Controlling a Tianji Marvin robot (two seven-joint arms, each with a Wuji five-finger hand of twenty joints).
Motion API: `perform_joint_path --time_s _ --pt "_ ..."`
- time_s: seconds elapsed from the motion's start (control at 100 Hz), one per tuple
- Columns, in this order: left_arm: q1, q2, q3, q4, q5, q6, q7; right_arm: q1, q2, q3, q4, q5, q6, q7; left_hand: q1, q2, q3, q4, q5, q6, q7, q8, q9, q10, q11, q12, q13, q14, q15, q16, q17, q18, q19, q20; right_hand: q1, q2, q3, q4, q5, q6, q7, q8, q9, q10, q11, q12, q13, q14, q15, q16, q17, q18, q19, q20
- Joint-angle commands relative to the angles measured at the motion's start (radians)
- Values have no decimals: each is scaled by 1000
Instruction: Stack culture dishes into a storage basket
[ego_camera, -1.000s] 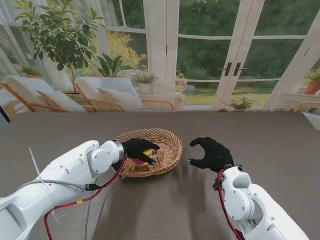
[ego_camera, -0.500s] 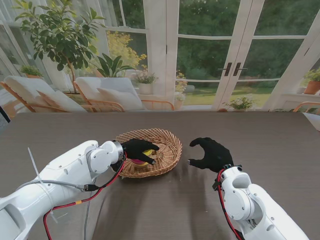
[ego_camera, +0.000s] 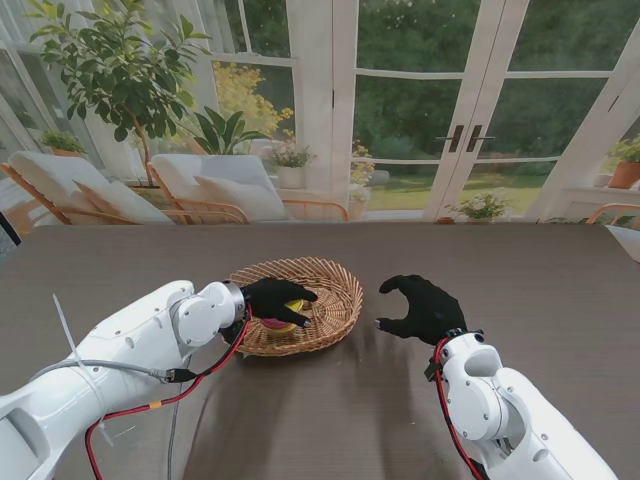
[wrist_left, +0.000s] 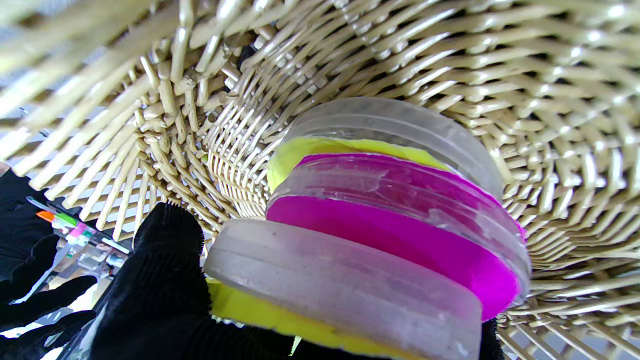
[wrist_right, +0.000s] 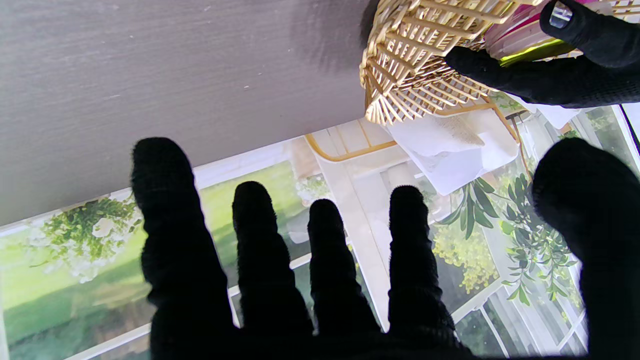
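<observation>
While gripped in the left hand (ego_camera: 277, 299), a yellow culture dish (wrist_left: 345, 292) sits on top of the magenta dish (wrist_left: 400, 225) and lower yellow dish (wrist_left: 320, 150) stacked inside the wicker basket (ego_camera: 335, 290). Just right of the basket, the right hand (ego_camera: 425, 308) hovers over the table (ego_camera: 540, 270), fingers spread, empty.

Glossy white shells are covering both arms, with rounded, bulbous joints near the wrists. The left hand (ego_camera: 277, 299) and the right hand (ego_camera: 424, 308) are each wearing a black knitted glove with a fuzzy weave. A red cable and a grey one are running along the left forearm, a white cable tie is sticking out from it, and a red cable is trailing beside the right wrist.
</observation>
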Motion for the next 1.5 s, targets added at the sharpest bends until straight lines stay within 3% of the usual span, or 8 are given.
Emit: perform_joint_path --time_s 0.0,0.37,0.6,1.06,1.49 --pt "4 -1 -2 6 -4 -2 -20 -3 -2 -3 0 -1 1 14 20 51 0 6 8 -20 -8 -7 -15 -18 -8 -15 -31 -9 -24 -11 -43 -30 -80 -24 7 1 70 -18 -32 11 13 -7 -41 23 13 4 -30 12 -6 7 -494 23 -30 33" --pt "2 0 -1 7 2 -7 -18 -2 -3 -4 2 0 2 13 23 41 -3 6 11 -31 -5 -9 -9 -28 -6 -24 -26 3 -27 -19 -37 3 -81 -31 9 4 67 -17 -33 10 15 -8 -40 24 14 4 -31 11 -6 7 -495 24 -30 33" --pt "4 2 -5 0 1 -1 -24 -2 -2 -4 2 0 1 14 -16 43 -18 1 -29 -78 -23 -18 -36 -25 -20 -36 -53 29 -42 -34 -49 34 -87 -35 9 5 68 -17 -34 7 13 -9 -40 24 14 4 -31 12 -6 7 -494 24 -30 33" --pt "10 5 -14 -8 6 1 -21 -3 -2 -4 2 1 2 16 -20 48 -13 4 -9 -81 -17 -31 -47 -51 -24 -74 -67 1 -49 -74 -71 15 -115 -67 8 8 65 -16 -32 8 14 -9 -41 25 14 4 -31 12 -6 7 -496 22 -30 33" --pt "12 3 -25 -4 11 -7 -5 -4 -1 -4 2 -1 -1 18 -23 45 -17 2 -3 -86 -10 -26 -39 -62 -19 -74 -67 0 -47 -76 -75 15 -113 -72 8 9 65 -16 -31 10 14 -9 -40 24 14 4 -30 13 -5 7 -496 23 -31 33"
